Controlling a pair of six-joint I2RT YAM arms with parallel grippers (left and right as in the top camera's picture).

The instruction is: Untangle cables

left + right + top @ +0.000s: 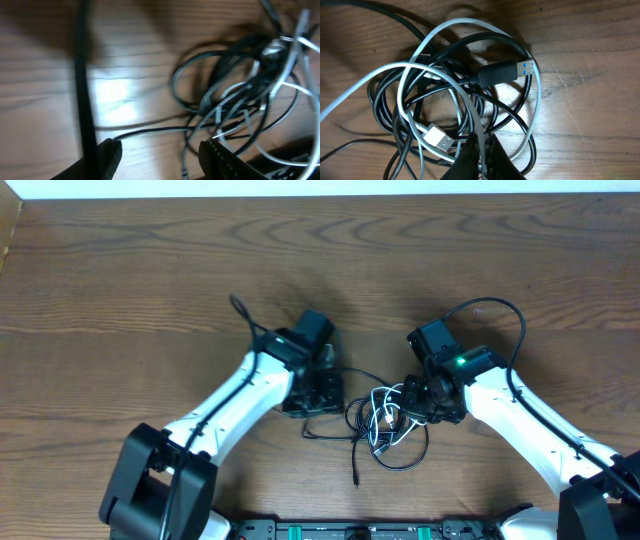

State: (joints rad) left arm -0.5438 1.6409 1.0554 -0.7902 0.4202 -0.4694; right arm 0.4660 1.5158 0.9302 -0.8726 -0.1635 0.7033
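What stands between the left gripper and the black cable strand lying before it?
Nothing visible does. The left gripper is open, and the black strand lies on bare table just beyond its fingertips, running on into the tangle of cables.

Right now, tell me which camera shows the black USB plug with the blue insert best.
Right wrist. There the black USB plug lies sharp and uncovered on top of the tangle of cables, blue insert showing. Overhead, the tangle is too small to pick it out; the left wrist view is too blurred.
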